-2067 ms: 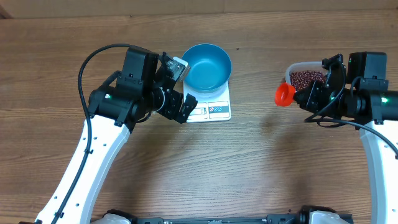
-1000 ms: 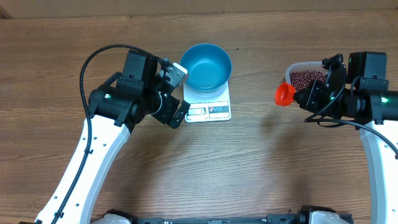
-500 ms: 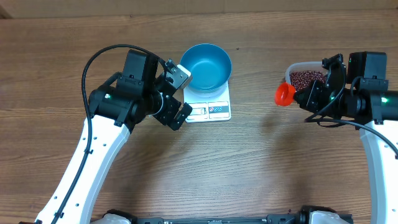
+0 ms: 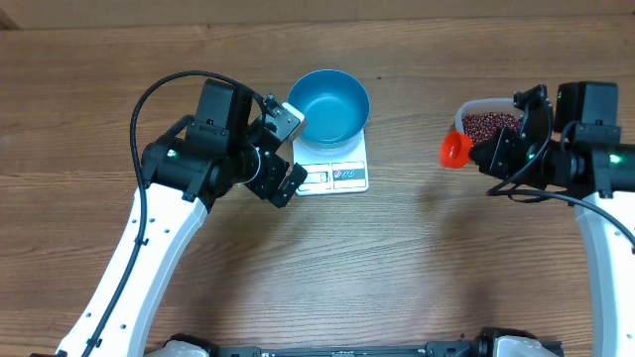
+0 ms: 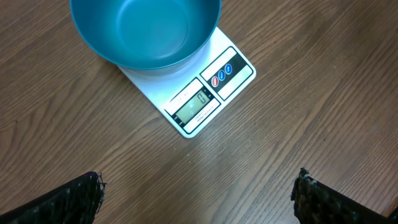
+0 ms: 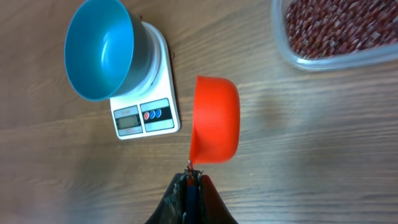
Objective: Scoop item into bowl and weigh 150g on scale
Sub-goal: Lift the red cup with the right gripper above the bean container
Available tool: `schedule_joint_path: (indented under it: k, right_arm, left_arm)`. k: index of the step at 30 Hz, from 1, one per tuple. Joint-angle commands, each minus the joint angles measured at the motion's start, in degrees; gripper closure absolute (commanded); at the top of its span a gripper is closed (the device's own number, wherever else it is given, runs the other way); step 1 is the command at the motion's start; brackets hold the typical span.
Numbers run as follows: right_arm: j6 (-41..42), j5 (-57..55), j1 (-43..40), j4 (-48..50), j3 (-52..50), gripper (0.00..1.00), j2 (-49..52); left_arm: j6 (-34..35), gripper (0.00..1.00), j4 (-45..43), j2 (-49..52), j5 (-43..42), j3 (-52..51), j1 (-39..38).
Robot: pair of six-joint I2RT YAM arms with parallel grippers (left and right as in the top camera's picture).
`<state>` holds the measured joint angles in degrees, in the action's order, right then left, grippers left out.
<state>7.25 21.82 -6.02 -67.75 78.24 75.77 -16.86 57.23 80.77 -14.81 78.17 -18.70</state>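
Observation:
The blue bowl (image 4: 332, 104) stands empty on the white scale (image 4: 342, 177) at the back middle of the table. My left gripper (image 4: 295, 149) hovers open just left of the scale, holding nothing. In the left wrist view its gripper (image 5: 198, 193) is over bare wood, short of the scale (image 5: 214, 93) and bowl (image 5: 146, 31). My right gripper (image 4: 481, 154) is shut on the handle of a red scoop (image 4: 454, 150), which is held above the table. The beans (image 4: 491, 123) fill a clear tub (image 4: 466, 107) beside the scoop. The right wrist view shows the gripper (image 6: 191, 177), scoop (image 6: 214, 118) and beans (image 6: 336, 25); no beans show in the scoop.
The tub's rim (image 6: 292, 57) lies to the upper right of the scoop in the right wrist view, with the bowl (image 6: 99, 50) and scale (image 6: 146, 112) to its left. Wooden tabletop (image 4: 397, 268) stretches in front of the scale.
My left gripper has drawn back slightly to the left of the scale and turned a little. The right arm and scoop have stayed put.

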Motion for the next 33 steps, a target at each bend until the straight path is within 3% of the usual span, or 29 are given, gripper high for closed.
schedule_joint_path:
  k: [1,8,13,20,33]
  right_arm:
    - [-1.3,-4.6,-0.2,-1.0,8.3,0.96,1.4]
    - [-1.9,-15.2,-0.6,-12.3,32.1,0.97,14.1]
    - [-3.1,-15.8,-5.8,-18.5,45.0,0.97,25.3]
    - [-9.2,-15.5,-12.7,-19.1,45.7,0.96,34.6]
    - [-20.4,-10.8,-13.2,-16.8,45.5,0.96,43.8]
  left_arm:
    - [0.6,0.00,-0.3,-0.7,-1.1,1.3,0.3]
    - [0.6,0.00,-0.3,-0.7,-1.1,1.3,0.3]
    - [0.6,0.00,-0.3,-0.7,-1.1,1.3,0.3]
    - [0.6,0.01,-0.3,-0.7,-1.1,1.3,0.3]
    - [0.6,0.00,-0.3,-0.6,-1.1,1.3,0.3]
